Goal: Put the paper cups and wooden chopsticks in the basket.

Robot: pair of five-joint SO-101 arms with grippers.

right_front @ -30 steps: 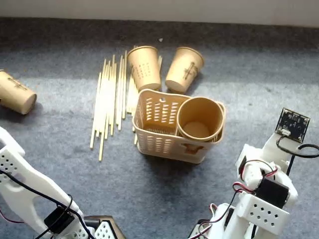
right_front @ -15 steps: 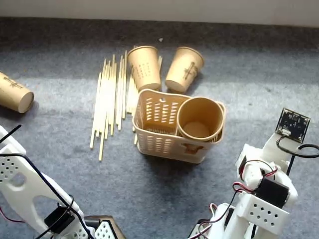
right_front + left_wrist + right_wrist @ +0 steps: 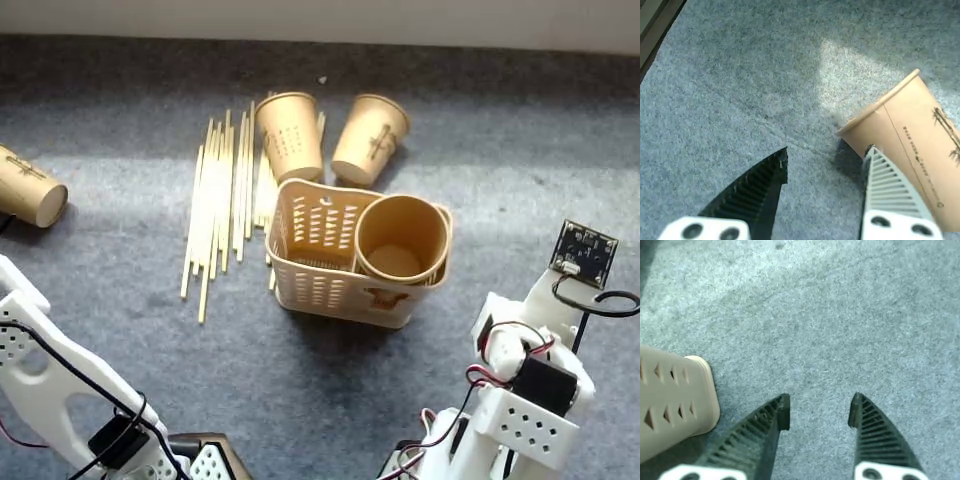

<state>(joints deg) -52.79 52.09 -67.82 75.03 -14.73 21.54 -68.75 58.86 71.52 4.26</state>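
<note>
Tan paper cups [image 3: 288,135] with dark print, pale wooden chopsticks [image 3: 215,200], a cream slot-patterned basket [image 3: 320,285], mottled grey carpet [image 3: 520,180].

Robotics test bench, indoors: a grey, carpet-like covering is lying over the tabletop [image 3: 520,170], and a pale strip [image 3: 320,18] is running along its far edge. The left arm [image 3: 60,400] and the right arm [image 3: 520,415], both of white plastic, are standing at the near side, with bare wires [image 3: 478,376] looping over the joints and an uncased circuit board [image 3: 585,250] sitting in the open. Paper cups [image 3: 290,135] and a plastic basket [image 3: 320,290] are sitting on the covering, household goods amid the hardware. Whether the room is a lab or a home cannot be told.
</note>
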